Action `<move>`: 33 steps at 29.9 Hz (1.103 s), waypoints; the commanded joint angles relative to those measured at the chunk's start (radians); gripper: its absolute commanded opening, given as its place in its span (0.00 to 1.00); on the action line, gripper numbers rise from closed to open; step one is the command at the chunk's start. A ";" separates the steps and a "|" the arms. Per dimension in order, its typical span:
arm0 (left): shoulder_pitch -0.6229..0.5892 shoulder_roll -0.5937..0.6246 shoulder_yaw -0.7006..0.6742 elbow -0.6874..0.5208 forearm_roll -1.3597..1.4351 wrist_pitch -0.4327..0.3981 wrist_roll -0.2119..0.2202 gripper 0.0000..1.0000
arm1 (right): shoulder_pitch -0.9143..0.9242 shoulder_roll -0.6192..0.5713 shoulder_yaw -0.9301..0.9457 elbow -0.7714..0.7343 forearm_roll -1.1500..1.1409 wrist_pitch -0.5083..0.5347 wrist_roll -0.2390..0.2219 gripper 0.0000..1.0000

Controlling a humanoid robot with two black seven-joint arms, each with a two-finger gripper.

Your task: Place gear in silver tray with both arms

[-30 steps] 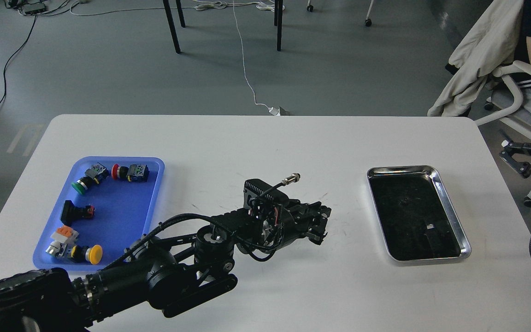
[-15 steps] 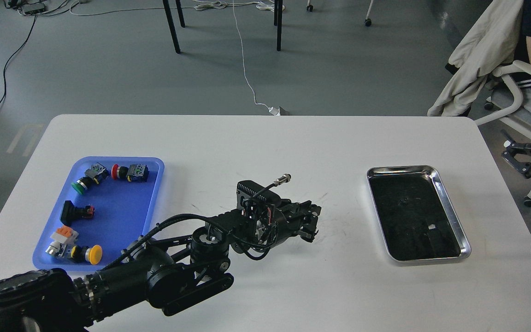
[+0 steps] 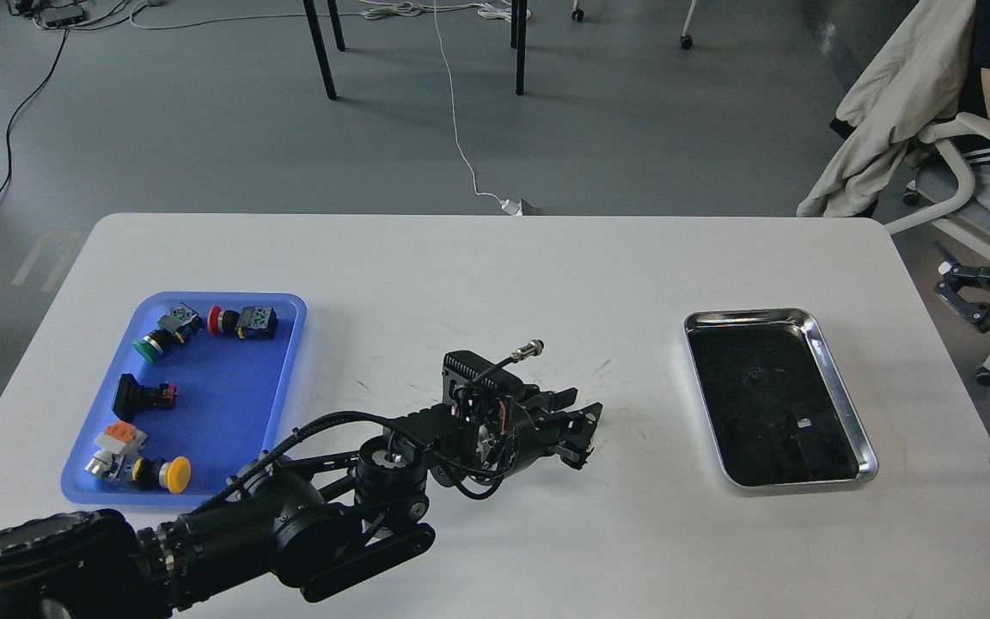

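Note:
The silver tray (image 3: 753,315) lies on the right half of the white table, and its dark bottom shows only reflections. My left arm reaches in from the lower left. Its gripper (image 3: 578,427) is low over the table's middle, well left of the silver tray. It is dark, and its fingers are apart, but I cannot tell whether it holds anything. My right gripper (image 3: 974,291) shows small at the right edge, beyond the table and right of the tray. No gear is clearly visible.
A blue plastic tray (image 3: 220,387) at the left holds several push-button switches in green (image 3: 149,346), red (image 3: 216,320) and yellow (image 3: 174,474). A chair with a jacket (image 3: 890,94) and a seated person are at the far right.
My left gripper has drawn back a little to the left, away from the silver tray, and sits slightly lower. The right gripper has barely moved.

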 commanded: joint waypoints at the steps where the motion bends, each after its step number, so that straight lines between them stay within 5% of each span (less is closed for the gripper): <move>1: 0.001 0.000 0.001 -0.001 -0.057 0.035 0.002 0.69 | 0.002 -0.001 -0.002 0.006 -0.001 0.000 0.000 0.97; 4: -0.004 0.000 -0.008 -0.004 -0.078 0.061 0.003 0.87 | 0.012 -0.003 -0.003 0.012 -0.003 0.000 0.000 0.97; 9: -0.019 0.000 -0.112 -0.021 -0.169 0.078 0.014 0.97 | 0.061 -0.004 -0.012 0.049 -0.061 0.000 -0.005 0.97; 17: -0.030 0.014 -0.351 -0.115 -0.357 0.077 0.029 0.97 | 0.161 -0.015 -0.012 0.236 -0.354 0.000 -0.015 0.97; 24: -0.027 0.267 -0.503 -0.205 -0.716 0.104 0.046 0.97 | 0.271 0.005 -0.038 0.363 -0.817 0.000 -0.069 0.97; 33: -0.005 0.532 -0.623 -0.204 -1.133 0.095 0.034 0.97 | 0.739 0.124 -0.582 0.412 -1.039 0.000 -0.080 0.97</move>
